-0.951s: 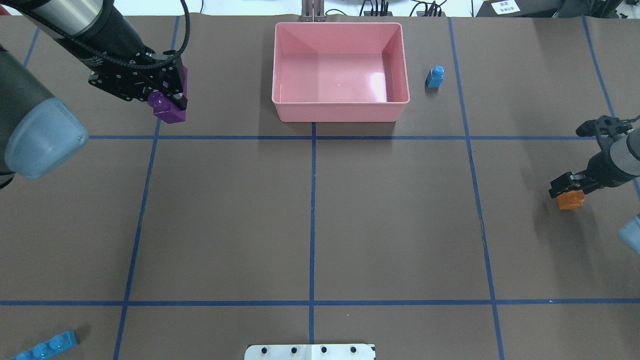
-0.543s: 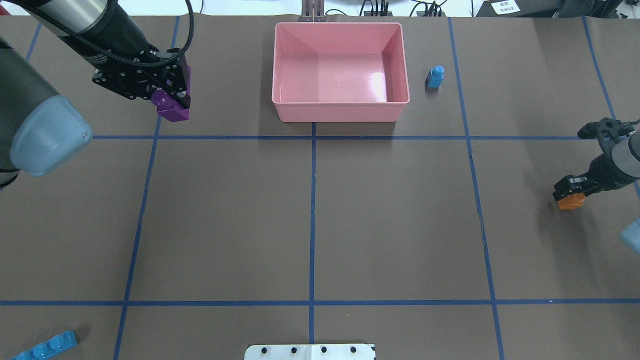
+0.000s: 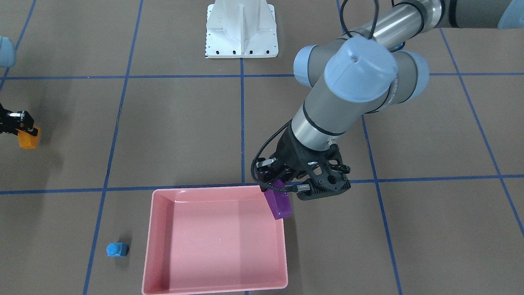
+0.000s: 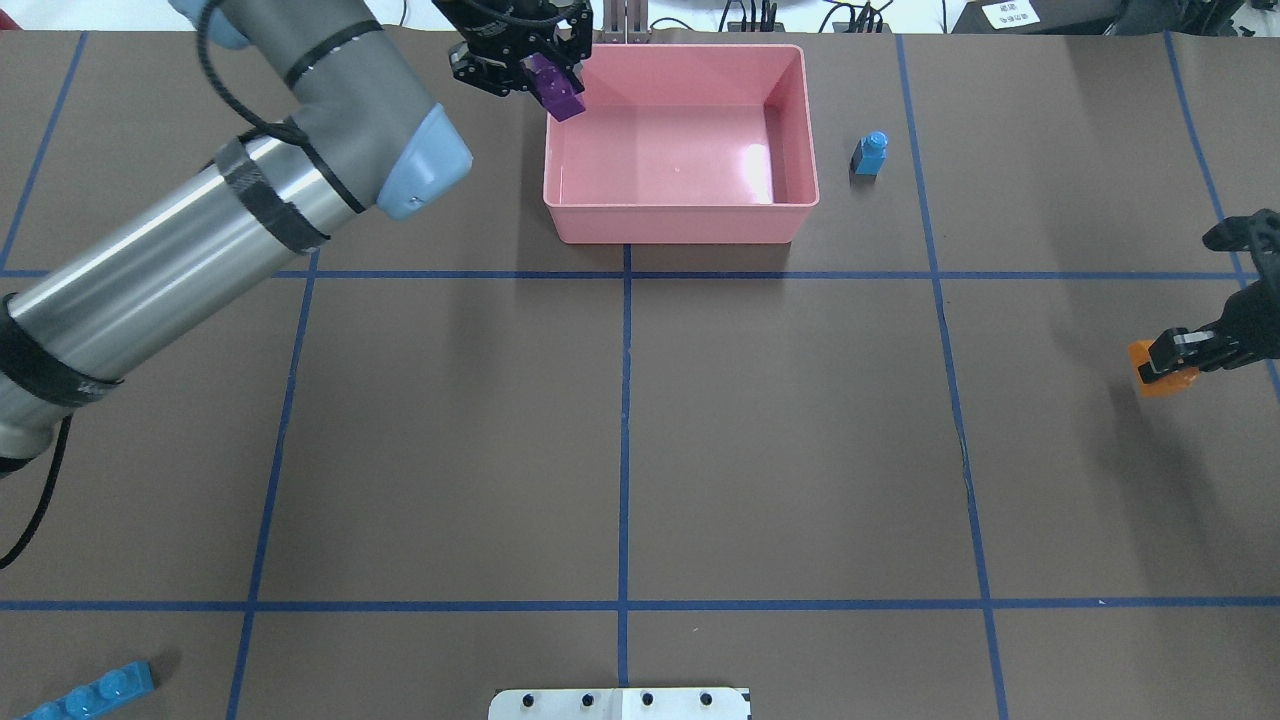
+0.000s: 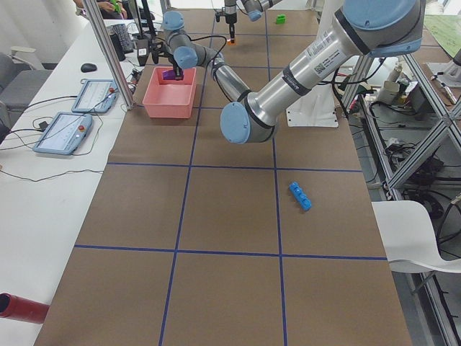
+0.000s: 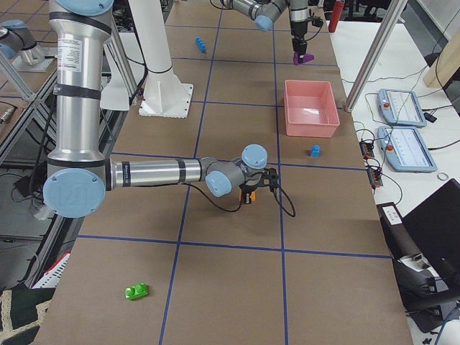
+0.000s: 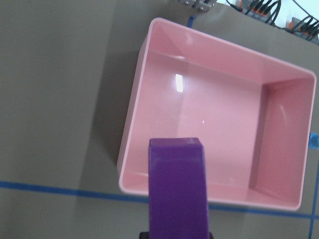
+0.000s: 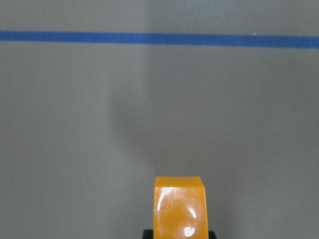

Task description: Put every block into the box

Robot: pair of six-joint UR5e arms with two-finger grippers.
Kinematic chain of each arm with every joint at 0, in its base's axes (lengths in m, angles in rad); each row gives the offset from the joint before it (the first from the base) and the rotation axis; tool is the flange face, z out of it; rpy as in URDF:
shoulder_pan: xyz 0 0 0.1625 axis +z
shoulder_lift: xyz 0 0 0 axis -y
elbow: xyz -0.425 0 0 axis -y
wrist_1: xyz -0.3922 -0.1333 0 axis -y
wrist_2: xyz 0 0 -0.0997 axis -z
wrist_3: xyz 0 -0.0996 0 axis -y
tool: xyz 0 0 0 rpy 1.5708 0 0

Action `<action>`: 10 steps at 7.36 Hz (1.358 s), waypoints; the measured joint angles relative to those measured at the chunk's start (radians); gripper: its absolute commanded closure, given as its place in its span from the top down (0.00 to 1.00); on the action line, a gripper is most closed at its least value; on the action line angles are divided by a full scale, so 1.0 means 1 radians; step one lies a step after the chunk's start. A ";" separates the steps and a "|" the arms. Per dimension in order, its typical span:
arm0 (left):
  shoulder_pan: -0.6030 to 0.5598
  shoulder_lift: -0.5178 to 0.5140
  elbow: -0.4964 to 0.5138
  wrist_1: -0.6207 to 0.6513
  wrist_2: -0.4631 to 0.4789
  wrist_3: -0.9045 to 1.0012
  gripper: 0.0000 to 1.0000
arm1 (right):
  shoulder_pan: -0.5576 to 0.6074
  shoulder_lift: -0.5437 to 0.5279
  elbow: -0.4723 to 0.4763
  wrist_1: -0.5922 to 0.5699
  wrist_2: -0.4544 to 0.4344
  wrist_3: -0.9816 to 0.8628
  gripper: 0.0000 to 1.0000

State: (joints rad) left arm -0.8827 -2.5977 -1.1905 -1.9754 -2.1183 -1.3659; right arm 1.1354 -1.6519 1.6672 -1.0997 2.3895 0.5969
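Left gripper (image 3: 275, 185), front view: I have it clamped on the long purple block (image 3: 280, 205), hanging over a corner of the box (image 3: 152, 254), ready to drop, I judge. Overhead: box holds nothing; right gripper (image 4: 1168, 357) pinches the orange block (image 4: 1160, 384), well apart from it; small blue block (image 4: 871, 153) stands just beside the box.

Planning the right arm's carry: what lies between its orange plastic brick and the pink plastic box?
Overhead view: only bare brown table and blue tape; the small blue plastic brick stands aside.
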 measured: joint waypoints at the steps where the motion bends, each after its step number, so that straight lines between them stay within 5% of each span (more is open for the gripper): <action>1: 0.030 -0.043 0.103 -0.088 0.071 -0.017 0.00 | 0.053 0.007 0.030 -0.001 0.044 0.000 0.00; 2: 0.055 -0.067 0.179 -0.164 0.121 -0.023 0.85 | 0.111 0.036 0.046 -0.005 0.105 0.004 0.00; 3: 0.070 -0.076 0.216 -0.203 0.142 -0.024 1.00 | 0.156 0.095 0.052 -0.037 0.158 0.011 0.00; 5: 0.088 -0.071 0.209 -0.218 0.145 -0.022 1.00 | 0.189 0.298 0.049 -0.204 0.197 0.036 0.00; 7: 0.058 -0.021 0.124 -0.163 0.047 -0.015 1.00 | 0.160 0.537 0.001 -0.364 0.196 0.122 0.00; 10: -0.054 0.222 -0.212 0.052 -0.116 0.191 1.00 | -0.016 0.809 -0.128 -0.394 0.011 0.373 0.00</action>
State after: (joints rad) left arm -0.9365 -2.3760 -1.4024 -1.9230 -2.2340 -1.1749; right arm 1.1190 -0.8428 1.5390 -1.4935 2.4004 0.9698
